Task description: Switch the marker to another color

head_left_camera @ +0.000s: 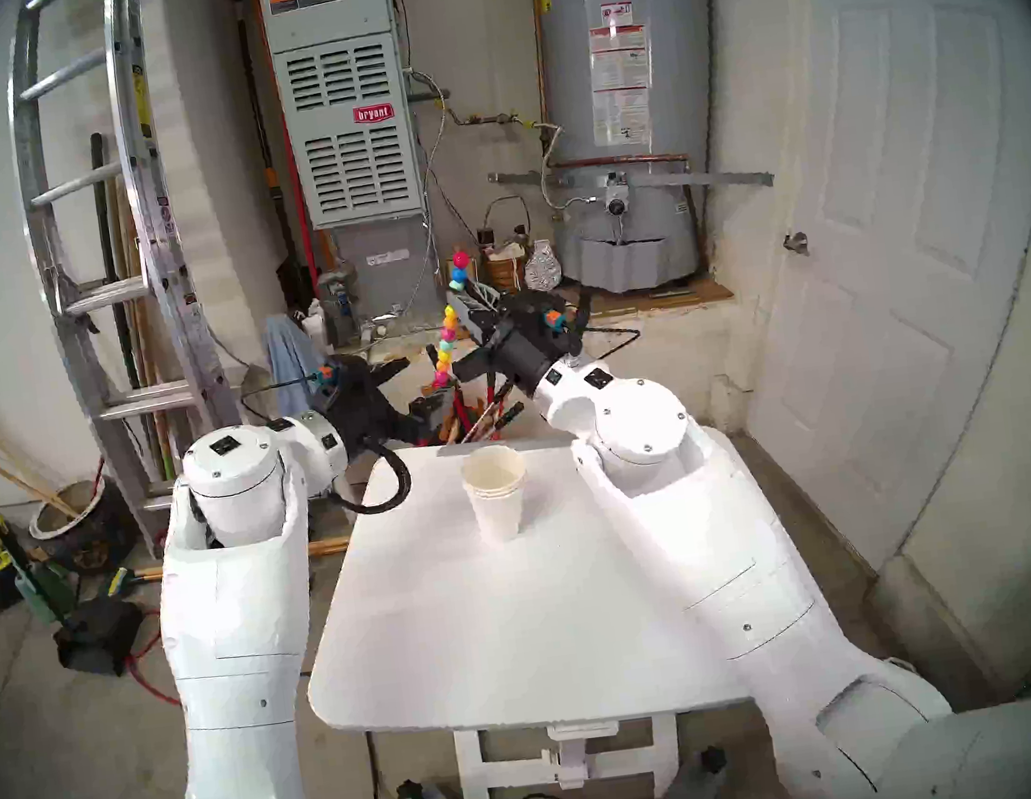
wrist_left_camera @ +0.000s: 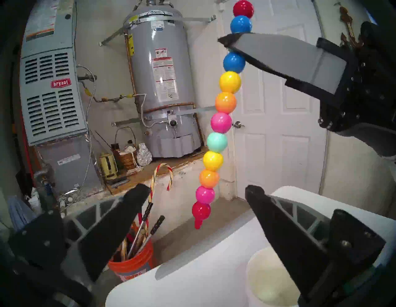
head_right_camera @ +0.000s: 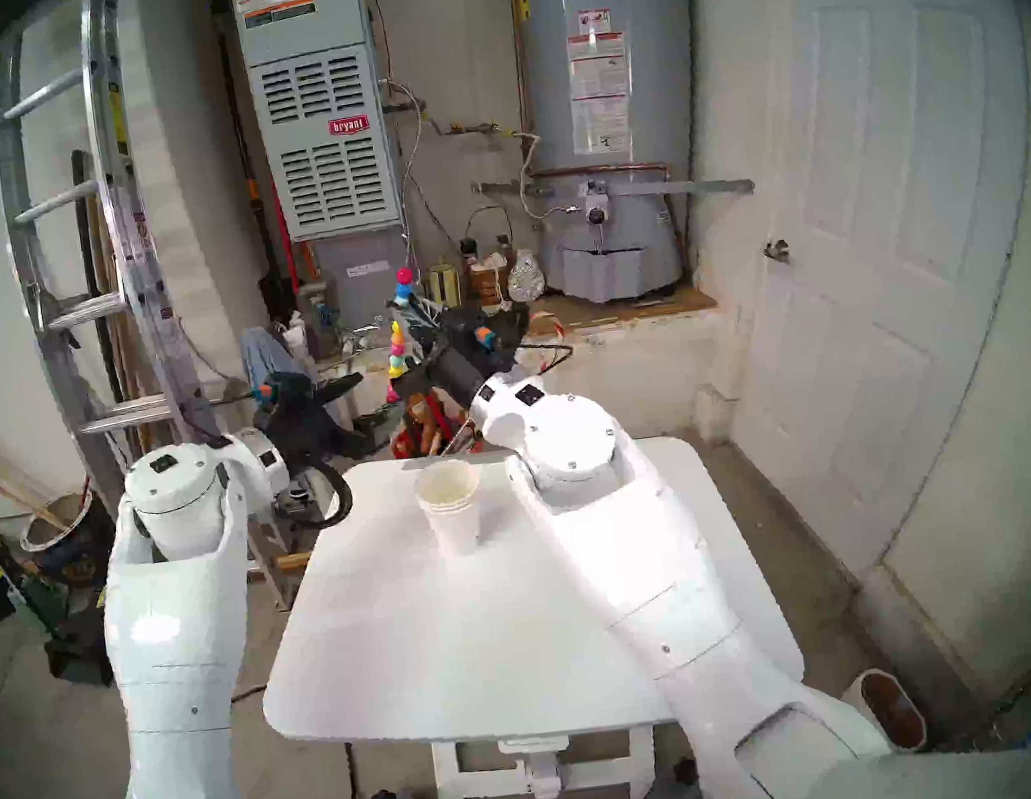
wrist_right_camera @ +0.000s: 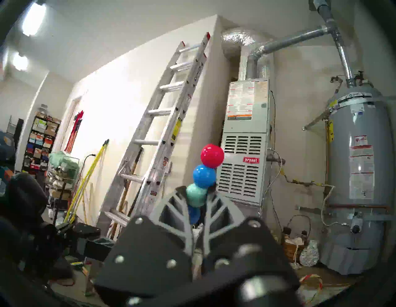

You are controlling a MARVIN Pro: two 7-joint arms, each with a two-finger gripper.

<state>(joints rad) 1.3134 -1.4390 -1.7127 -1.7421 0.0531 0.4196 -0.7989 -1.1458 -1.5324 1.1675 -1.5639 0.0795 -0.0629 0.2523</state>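
The marker (head_left_camera: 450, 332) is a stick of glossy red, blue, teal, yellow, orange and pink balls, hanging nearly upright beyond the table's far edge. My right gripper (head_left_camera: 460, 299) is shut on it near the top, at the teal ball (wrist_right_camera: 196, 196), with the red and blue balls above the fingers. In the left wrist view the marker (wrist_left_camera: 222, 120) hangs free, its red tip above the bucket. My left gripper (head_left_camera: 414, 385) is open and empty, just left of the marker's lower end; its fingers (wrist_left_camera: 137, 199) frame the lower balls in that view.
A stack of paper cups (head_left_camera: 497, 495) stands near the far edge of the white table (head_left_camera: 462, 622). An orange bucket (wrist_left_camera: 132, 268) with tools and a striped candy cane (wrist_left_camera: 161, 171) sits below. A ladder (head_left_camera: 103, 278), furnace and water heater stand behind.
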